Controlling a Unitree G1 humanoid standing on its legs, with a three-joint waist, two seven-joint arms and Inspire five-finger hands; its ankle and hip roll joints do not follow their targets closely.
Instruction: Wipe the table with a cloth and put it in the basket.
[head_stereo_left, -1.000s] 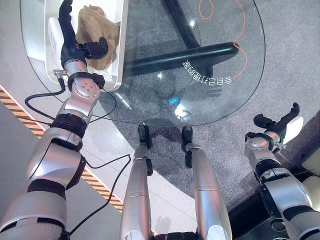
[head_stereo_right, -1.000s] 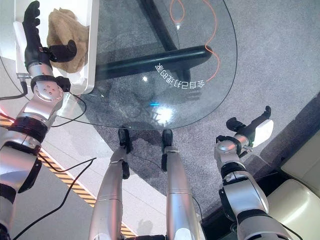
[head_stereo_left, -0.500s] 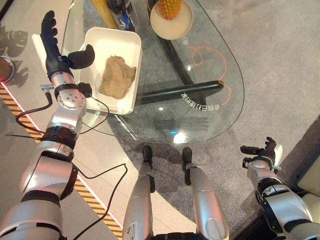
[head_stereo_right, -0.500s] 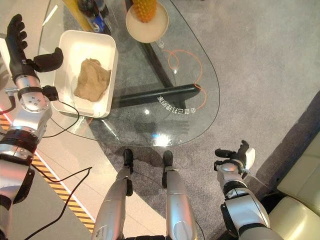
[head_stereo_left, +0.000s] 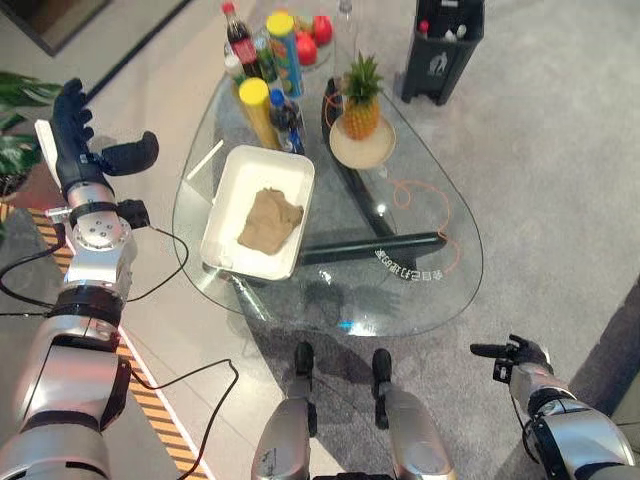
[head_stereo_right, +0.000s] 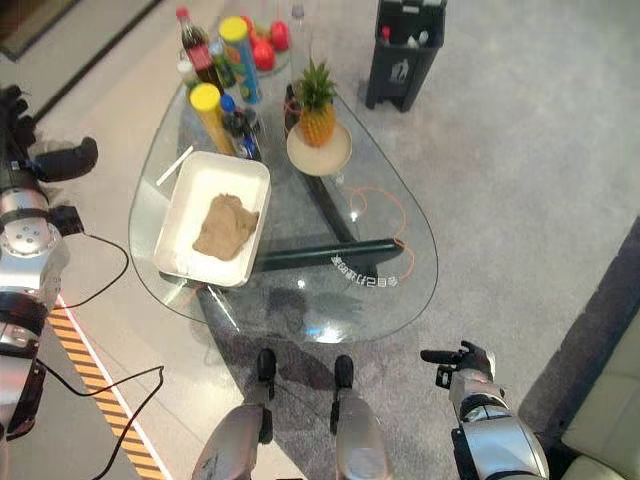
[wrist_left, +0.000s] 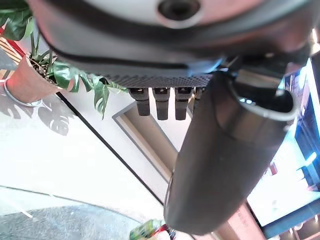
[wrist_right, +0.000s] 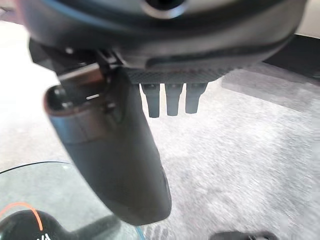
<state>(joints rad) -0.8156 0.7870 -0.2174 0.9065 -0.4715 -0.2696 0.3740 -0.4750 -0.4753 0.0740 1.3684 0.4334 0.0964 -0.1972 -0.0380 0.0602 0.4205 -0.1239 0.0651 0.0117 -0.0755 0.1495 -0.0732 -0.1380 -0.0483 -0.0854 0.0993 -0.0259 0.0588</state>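
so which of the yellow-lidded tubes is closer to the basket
The yellow tube, standing just past the basket's far rim. The other yellow-lidded one, the blue tube, stands further back among the bottles.

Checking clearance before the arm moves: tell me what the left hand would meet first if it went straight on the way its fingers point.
Probably the potted plant; the left hand, open, points that way, though depth is unclear.
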